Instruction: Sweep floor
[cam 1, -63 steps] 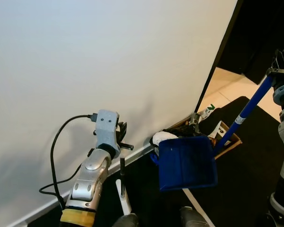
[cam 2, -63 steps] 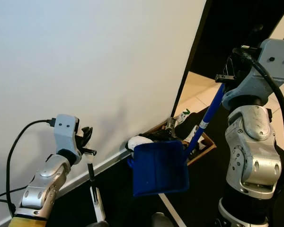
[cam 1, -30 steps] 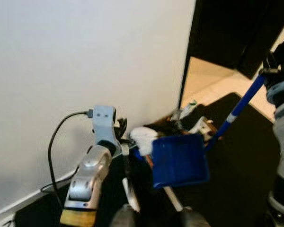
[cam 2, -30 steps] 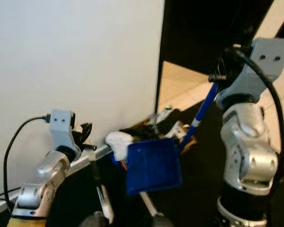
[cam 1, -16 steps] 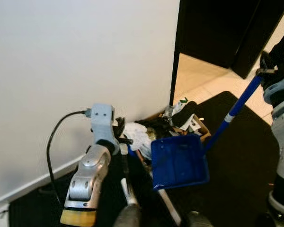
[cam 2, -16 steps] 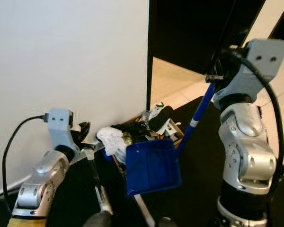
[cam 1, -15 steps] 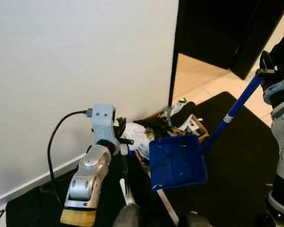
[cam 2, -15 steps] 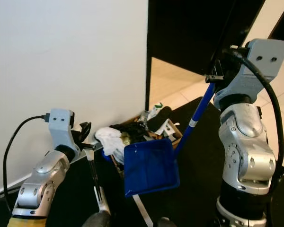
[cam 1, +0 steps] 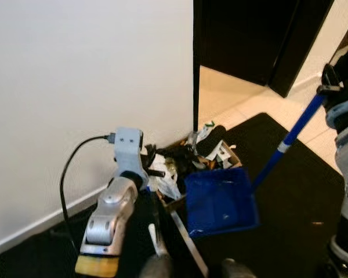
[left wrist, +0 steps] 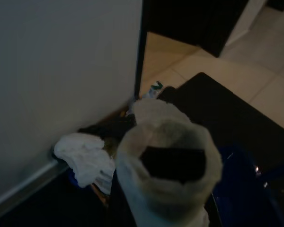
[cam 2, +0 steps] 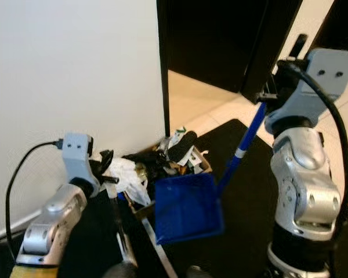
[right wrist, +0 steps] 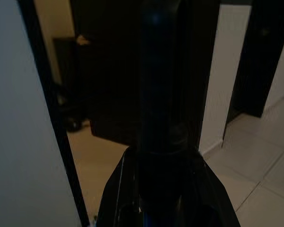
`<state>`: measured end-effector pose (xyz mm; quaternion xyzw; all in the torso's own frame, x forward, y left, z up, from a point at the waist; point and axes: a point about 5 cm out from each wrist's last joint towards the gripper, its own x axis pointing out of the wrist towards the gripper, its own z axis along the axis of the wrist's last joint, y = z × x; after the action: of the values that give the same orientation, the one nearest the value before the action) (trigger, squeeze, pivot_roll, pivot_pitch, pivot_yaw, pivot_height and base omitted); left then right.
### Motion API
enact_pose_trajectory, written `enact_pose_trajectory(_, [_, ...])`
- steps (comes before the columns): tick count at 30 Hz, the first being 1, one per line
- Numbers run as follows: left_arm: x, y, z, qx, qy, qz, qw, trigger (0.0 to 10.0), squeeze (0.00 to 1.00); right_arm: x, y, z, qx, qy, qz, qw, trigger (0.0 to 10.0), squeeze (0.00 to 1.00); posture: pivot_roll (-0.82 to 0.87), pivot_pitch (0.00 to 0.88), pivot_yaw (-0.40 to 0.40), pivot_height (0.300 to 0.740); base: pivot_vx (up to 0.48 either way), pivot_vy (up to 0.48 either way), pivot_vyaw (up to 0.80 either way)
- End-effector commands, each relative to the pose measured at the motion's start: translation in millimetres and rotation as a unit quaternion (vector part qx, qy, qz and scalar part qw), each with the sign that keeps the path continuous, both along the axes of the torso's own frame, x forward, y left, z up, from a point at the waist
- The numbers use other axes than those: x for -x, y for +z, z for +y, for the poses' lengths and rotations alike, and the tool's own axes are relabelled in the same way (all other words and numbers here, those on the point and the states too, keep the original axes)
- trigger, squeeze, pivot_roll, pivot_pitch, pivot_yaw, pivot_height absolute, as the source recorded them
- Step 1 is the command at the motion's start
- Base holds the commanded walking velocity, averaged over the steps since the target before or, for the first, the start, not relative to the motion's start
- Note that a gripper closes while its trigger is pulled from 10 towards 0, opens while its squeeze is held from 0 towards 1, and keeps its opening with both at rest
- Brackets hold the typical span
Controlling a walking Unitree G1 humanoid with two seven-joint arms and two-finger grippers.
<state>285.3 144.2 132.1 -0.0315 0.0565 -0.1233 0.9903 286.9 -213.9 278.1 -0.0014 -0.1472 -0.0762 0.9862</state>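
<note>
gripping the blue dustpan (cam 1: 220,200) by its handle, right gripper (cam 2: 271,92) hangs it beside the litter box (cam 2: 162,156); left gripper (cam 1: 149,168) clenches the broom stick (cam 2: 117,223). best to lower flat.

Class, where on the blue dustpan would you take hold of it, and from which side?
Grip the dustpan's long blue handle near its upper end, from the right, where the right gripper holds it. The straight pole slants up and away from the pan.

Head cameras look down at the blue dustpan (cam 1: 221,200) by the wall; wrist cameras sit close along handles
</note>
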Motion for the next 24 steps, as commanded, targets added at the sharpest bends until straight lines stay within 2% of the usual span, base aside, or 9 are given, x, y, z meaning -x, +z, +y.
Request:
enact_pose_trajectory(1, [1.8,-5.3,3.6,-0.011,0.007,0.014,1.0,10.0,0.0,2.6,5.2,-0.5,-0.003,0.001,-0.018,1.0,10.0,0.0,0.08,0.11,0.031,0.74,0.0,0.0,0.0])
enact_pose_trajectory(18, [1.1,-7.1,4.4,-0.009,0.012,0.021,1.0,10.0,0.0,1.9,1.4,1.3,-0.005,0.004,-0.013,1.0,10.0,0.0,0.08,0.117,0.034,0.74,0.0,0.0,0.0])
enact_pose_trajectory(24, [2.9,-16.0,6.1,-0.013,0.016,0.031,0.999,10.0,0.0,-0.9,-24.9,3.4,-0.001,0.01,0.016,1.0,10.0,0.0,0.08,0.12,0.032,0.74,0.0,0.0,0.0])
